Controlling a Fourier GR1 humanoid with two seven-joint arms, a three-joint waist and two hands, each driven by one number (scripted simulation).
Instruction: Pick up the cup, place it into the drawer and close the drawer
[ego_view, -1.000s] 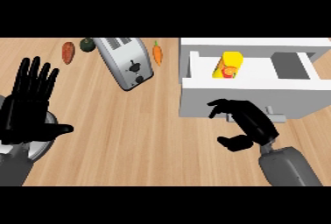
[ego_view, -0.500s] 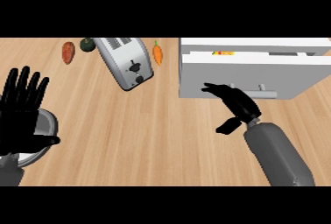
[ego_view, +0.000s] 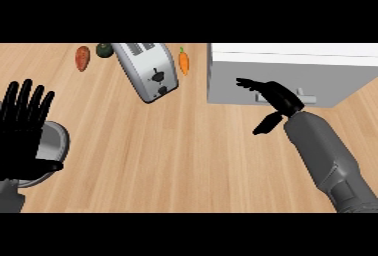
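The white drawer unit (ego_view: 284, 67) stands at the upper right with its drawer pushed in, so the cup is hidden from view. My right hand (ego_view: 275, 98) is open, its straight fingers lying against the drawer front by the handle (ego_view: 306, 97). At the left edge my left hand (ego_view: 23, 120) rests open with fingers up.
A silver toaster (ego_view: 148, 70) lies tilted at the top middle. A carrot (ego_view: 184, 61) lies between it and the drawer unit. A reddish vegetable (ego_view: 83, 57) and a dark green one (ego_view: 104, 49) sit at the top left. A metal pot (ego_view: 49, 149) sits under my left hand.
The drawer slid from open with the yellow cup inside to fully shut. My right hand moved up and forward against its front. The left hand shifted slightly left.
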